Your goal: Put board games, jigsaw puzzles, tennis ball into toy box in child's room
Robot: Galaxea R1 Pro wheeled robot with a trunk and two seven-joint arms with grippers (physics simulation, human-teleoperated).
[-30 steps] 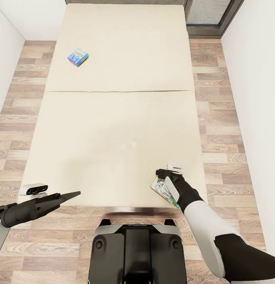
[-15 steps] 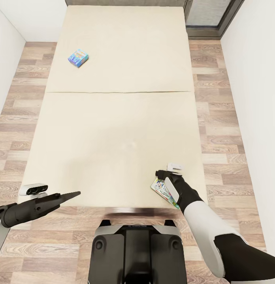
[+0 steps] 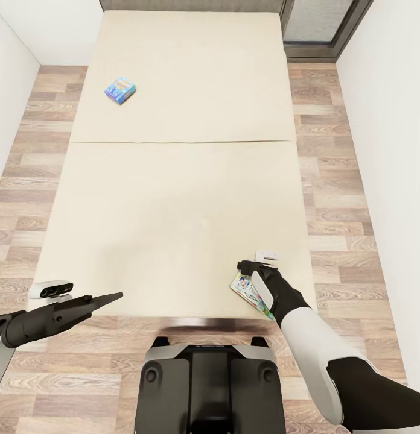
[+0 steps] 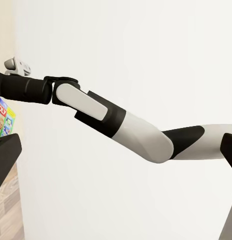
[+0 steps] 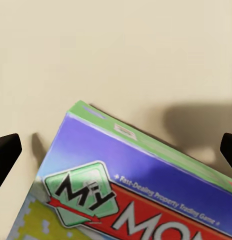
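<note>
Right wrist view: board game (image 5: 141, 200) lid reads "My", "MON…"; bed (image 5: 116, 50) beneath.

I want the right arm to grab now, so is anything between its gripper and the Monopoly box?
Nothing visible. The right gripper hangs over the Monopoly box near the bed edge; in the wrist view its fingertips stand wide apart with bare box top and mattress between them.

Bed (image 3: 174, 199) matt beige cloth; Monopoly box (image 5: 136, 200) glossy printed card (floor (image 3: 349, 199) wood-plank).
</note>
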